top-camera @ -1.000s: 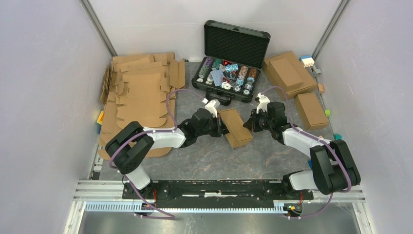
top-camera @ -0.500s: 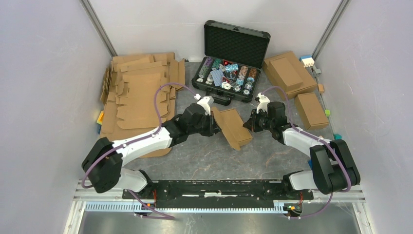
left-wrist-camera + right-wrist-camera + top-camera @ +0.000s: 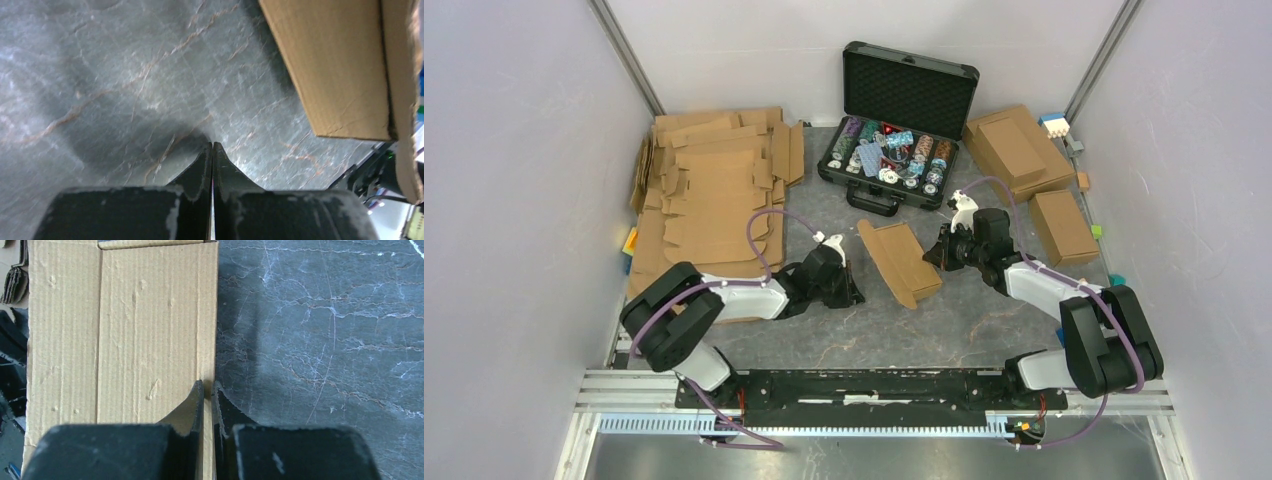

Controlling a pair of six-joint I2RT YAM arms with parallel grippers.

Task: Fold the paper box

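The paper box (image 3: 902, 262) is a small brown cardboard box in the middle of the table, lying flat with its left flap open. My right gripper (image 3: 934, 257) is shut on its right edge. In the right wrist view the fingertips (image 3: 208, 386) pinch the edge of the box's wall (image 3: 125, 330). My left gripper (image 3: 856, 297) is shut and empty, low over the table just left of the box and apart from it. In the left wrist view its closed tips (image 3: 212, 146) are over bare table, with the box (image 3: 335, 65) at the upper right.
An open black case (image 3: 894, 150) of poker chips stands at the back centre. A pile of flat cardboard blanks (image 3: 714, 200) covers the left side. Two closed cardboard boxes (image 3: 1016, 148) (image 3: 1062, 226) lie at the right. Side walls close in the table.
My left gripper has let go of the box's left side and drawn back toward the near left. The right gripper still holds the box, which stays flat on the table.
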